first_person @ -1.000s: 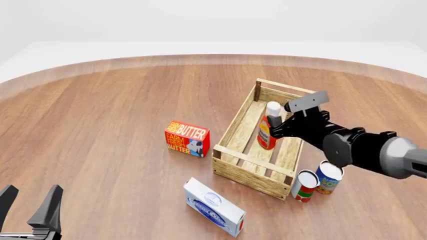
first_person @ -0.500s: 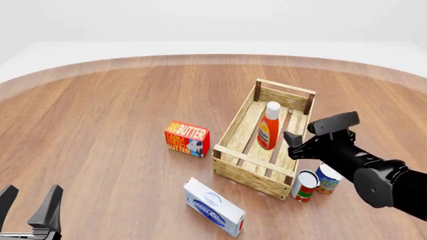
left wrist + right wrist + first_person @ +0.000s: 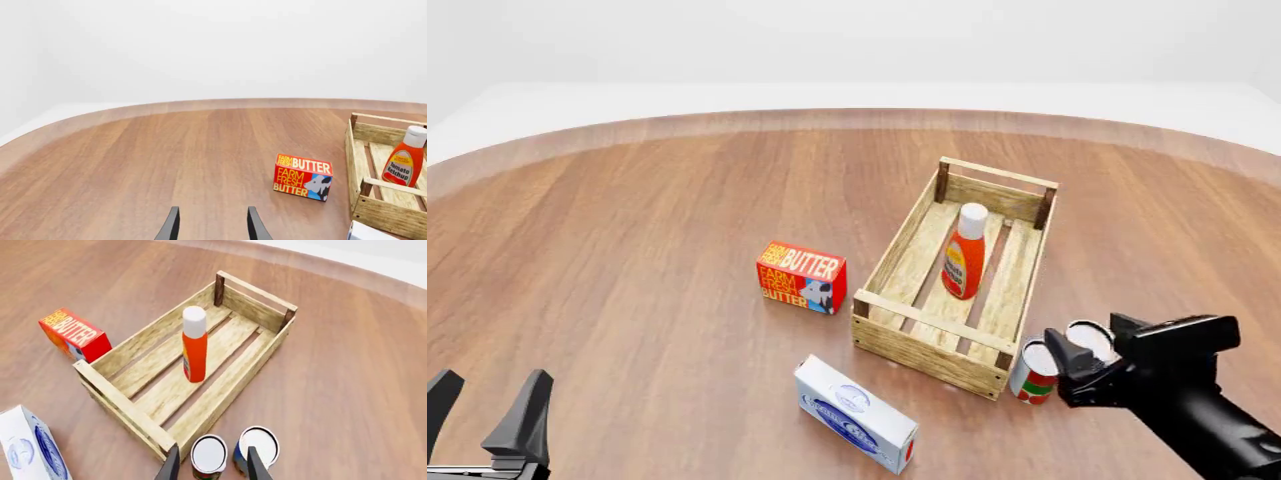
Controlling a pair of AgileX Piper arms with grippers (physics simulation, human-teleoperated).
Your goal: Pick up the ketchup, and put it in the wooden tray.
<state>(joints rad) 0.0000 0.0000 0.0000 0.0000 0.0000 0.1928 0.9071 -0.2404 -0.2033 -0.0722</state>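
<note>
Right arm cut off at the front view's lower edge; blue can (image 3: 1090,340) partly hidden behind right gripper (image 3: 1077,364). Left gripper (image 3: 487,418) low in the corner, fingers spread, empty. Ketchup (image 3: 964,252) upright inside wooden tray (image 3: 924,342). Butter box (image 3: 802,277) beside tray, white carton (image 3: 856,413) near it, red-and-green can (image 3: 1037,371) just beside. Right gripper withdrawn from tray since earlier, fingers apart, empty.

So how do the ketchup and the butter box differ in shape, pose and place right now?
The ketchup is a slim orange-red bottle with a white cap, while the butter box is a squat red carton. The ketchup stands upright inside the wooden tray; the butter box sits on the table to the tray's left. Both are reddish, and neither is held by a gripper.
</note>
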